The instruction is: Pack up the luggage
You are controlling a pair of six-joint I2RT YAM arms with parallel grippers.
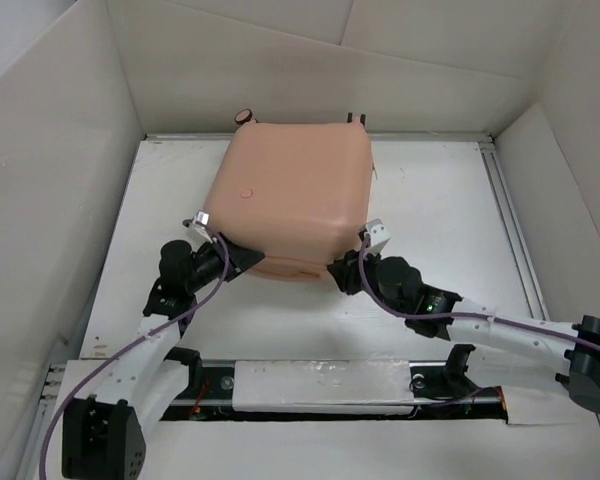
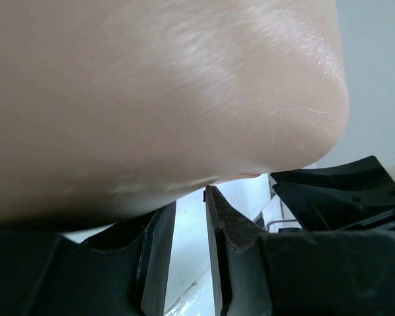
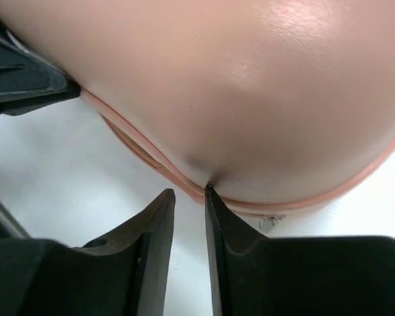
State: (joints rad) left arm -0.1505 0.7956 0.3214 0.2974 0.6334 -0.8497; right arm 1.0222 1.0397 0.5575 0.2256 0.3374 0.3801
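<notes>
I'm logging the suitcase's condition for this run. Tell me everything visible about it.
The luggage is a salmon-pink hard-shell suitcase with rounded corners, smooth and slightly glossy, lying flat and closed at the table's far middle. A small round mark sits on its top and two wheels show at its far edge. The left gripper and right gripper meet its near corners, fingers nearly closed at the rim seam.

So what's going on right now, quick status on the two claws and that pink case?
Left gripper and right gripper nearly shut, empty, tips at the near edge of the luggage. Luggage closed, flat on table. Nothing in the way.
</notes>
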